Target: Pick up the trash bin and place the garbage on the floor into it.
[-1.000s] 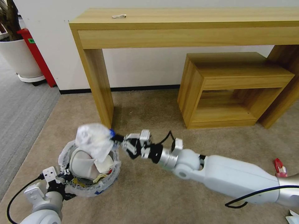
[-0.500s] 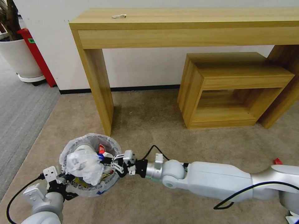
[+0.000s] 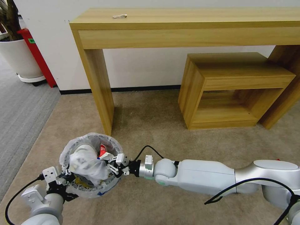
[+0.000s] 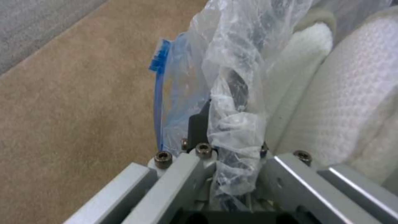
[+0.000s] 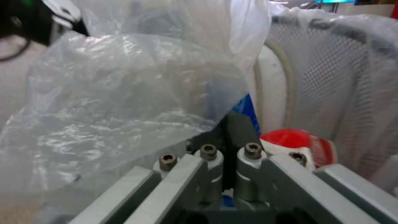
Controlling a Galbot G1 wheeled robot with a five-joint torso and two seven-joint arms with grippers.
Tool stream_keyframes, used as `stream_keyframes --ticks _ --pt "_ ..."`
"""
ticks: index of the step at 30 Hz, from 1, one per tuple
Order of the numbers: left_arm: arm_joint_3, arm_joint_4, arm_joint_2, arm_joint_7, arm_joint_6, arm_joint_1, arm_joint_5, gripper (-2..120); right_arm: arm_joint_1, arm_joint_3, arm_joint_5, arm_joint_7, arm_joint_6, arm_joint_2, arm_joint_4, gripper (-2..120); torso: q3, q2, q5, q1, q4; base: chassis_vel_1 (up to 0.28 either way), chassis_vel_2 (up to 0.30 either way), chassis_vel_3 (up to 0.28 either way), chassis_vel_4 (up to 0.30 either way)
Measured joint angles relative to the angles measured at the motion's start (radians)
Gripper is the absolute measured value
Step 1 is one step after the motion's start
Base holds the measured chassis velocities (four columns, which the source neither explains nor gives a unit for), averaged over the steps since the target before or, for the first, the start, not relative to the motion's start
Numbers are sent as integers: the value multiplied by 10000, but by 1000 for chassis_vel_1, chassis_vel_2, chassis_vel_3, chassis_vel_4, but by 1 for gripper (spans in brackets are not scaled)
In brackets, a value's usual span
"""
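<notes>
The trash bin (image 3: 110, 182), round and lined with a clear bag, is held just above the beige floor (image 3: 150, 125) at the lower left. My left gripper (image 3: 64, 178) is shut on its near rim (image 4: 232, 124). Inside the bin lie white slippers (image 3: 82, 149) (image 4: 352, 105) and a red wrapper (image 3: 103, 150) (image 5: 296, 140). My right gripper (image 3: 110, 164) reaches in over the right rim and is shut on the blue-edged corner of the white-blue plastic bag (image 3: 85, 164) (image 5: 124, 105), which rests crumpled on top of the garbage in the bin.
The wooden desk's leg (image 3: 98, 90) stands just behind the bin. A low wooden shelf (image 3: 231, 87) sits to the right under the desk. Grey carpet (image 3: 22, 106), a white planter (image 3: 18, 56) and a red stand (image 3: 37, 56) are at the far left.
My right gripper has carried the plastic bag from above the bin's rim down and leftward into the bin, the arm stretching out farther. The left gripper and bin have stayed put.
</notes>
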Motion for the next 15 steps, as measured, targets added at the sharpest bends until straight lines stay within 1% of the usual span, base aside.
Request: stream_keyframes --ticks 5,11,13,14,15 --pt "52 -34 -36 6 1 34 45 0 -90 104 -706 325 -50 51 -359 0 0 -1 1 0 1 0 0 0 0" --pt "53 45 -39 18 1 7 67 0 -171 151 -868 568 -56 48 -268 0 0 0 1 0 1 0 0 0 0" --pt "42 108 -13 27 1 -30 58 0 -180 182 -869 590 -35 34 -182 8 0 0 1 0 2 0 0 0 0" --pt "42 108 -13 27 1 -30 58 0 -180 182 -869 590 -35 34 -182 8 0 0 1 0 2 0 0 0 0" --pt "26 158 0 30 0 -58 43 0 -181 196 -866 599 -23 7 -134 14 0 0 1 0 2 0 0 0 0"
